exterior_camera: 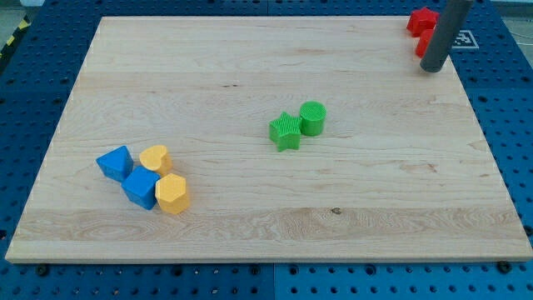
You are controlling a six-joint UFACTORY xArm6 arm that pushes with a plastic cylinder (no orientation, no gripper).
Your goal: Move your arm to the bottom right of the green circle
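The green circle (313, 117) stands near the middle of the wooden board (250, 67), touching a green star (286, 131) at its lower left. My tip (432, 68) rests on the board near the view's top right corner, far to the upper right of the green circle. The rod rises out of the view's top edge.
Red blocks (422, 27) sit at the top right corner, just left of and partly behind the rod. At the view's lower left lies a cluster: two blue blocks (115, 162) (141, 188) and two yellow blocks (156, 158) (173, 194). A blue pegboard (508, 100) surrounds the board.
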